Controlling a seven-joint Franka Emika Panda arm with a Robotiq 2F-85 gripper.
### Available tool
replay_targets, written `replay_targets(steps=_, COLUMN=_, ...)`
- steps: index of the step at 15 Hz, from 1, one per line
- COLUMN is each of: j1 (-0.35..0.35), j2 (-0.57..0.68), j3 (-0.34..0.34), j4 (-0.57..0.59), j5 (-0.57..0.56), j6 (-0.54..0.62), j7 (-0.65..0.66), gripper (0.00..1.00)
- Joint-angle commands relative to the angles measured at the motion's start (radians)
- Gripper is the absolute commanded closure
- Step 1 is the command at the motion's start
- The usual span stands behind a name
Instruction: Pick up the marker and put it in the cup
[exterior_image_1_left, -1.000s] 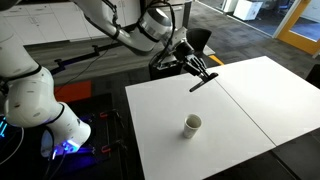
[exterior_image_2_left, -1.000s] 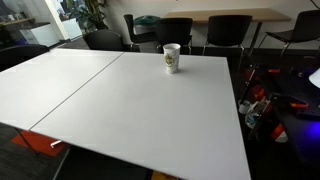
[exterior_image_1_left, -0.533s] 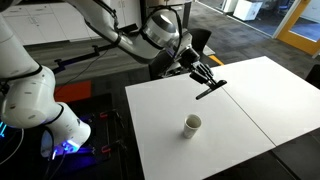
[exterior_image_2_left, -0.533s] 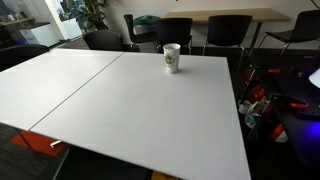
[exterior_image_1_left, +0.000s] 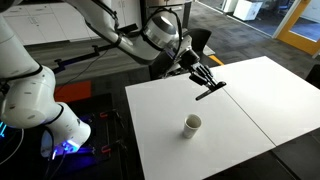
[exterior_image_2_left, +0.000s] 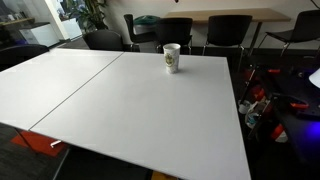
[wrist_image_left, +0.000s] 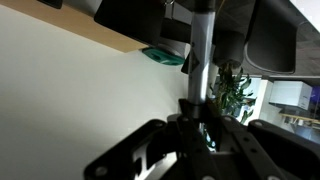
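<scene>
My gripper (exterior_image_1_left: 205, 77) is shut on the marker (exterior_image_1_left: 211, 91), a thin black stick held roughly level above the white table (exterior_image_1_left: 240, 115). The small white cup (exterior_image_1_left: 191, 124) stands upright on the table, nearer the front and a little to the left of the gripper. The cup also shows in an exterior view (exterior_image_2_left: 172, 57) near the table's far edge; the gripper is out of that view. In the wrist view the marker (wrist_image_left: 202, 45) runs up between the closed jaws (wrist_image_left: 203, 112).
The table (exterior_image_2_left: 120, 110) is two white tops joined by a seam. Black chairs (exterior_image_2_left: 176, 32) stand along one edge. The robot base and cables (exterior_image_1_left: 62, 130) sit off the table's side. A potted plant (exterior_image_2_left: 92, 14) stands behind.
The gripper has carried the marker a little to the right over the table. In the last half second it has barely moved. The cup has not moved.
</scene>
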Motion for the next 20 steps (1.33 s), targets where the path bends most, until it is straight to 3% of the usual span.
replay_targets(steps=1, j1=-0.008, j2=-0.001, j3=0.019, j4=-0.03, j5=-0.046, j6=-0.011, j7=0.12, gripper=0.95)
replay_targets(steps=20, j1=-0.035, j2=0.129, j3=0.017, j4=-0.128, j5=-0.194, j6=-0.022, j7=0.618, gripper=0.95)
